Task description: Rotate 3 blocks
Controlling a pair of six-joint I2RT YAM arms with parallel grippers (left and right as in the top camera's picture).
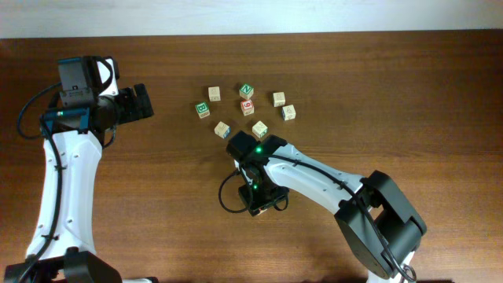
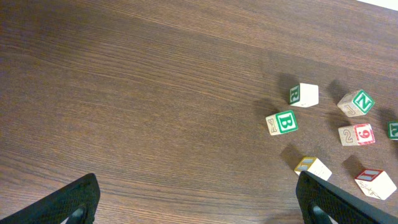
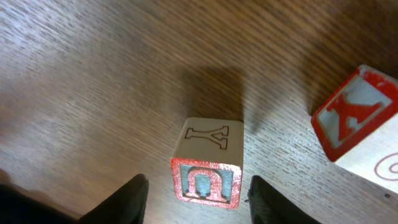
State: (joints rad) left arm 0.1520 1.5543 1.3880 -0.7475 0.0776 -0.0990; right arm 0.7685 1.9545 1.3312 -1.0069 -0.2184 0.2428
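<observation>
Right gripper (image 1: 256,143): jaws open, one on each side of the U block (image 3: 207,176), not gripping. I see bare table (image 1: 409,71) between the block and the left finger. The block rests flat at the near edge of the cluster, with its red U face up and its Y face on the side. A red-faced block sits to its right, apart. The red 6 block (image 1: 247,106) is farther back and the green B block (image 1: 203,109) is at the cluster's left. Left gripper (image 1: 141,102): jaws wide open, holding nothing, well left of the blocks.
</observation>
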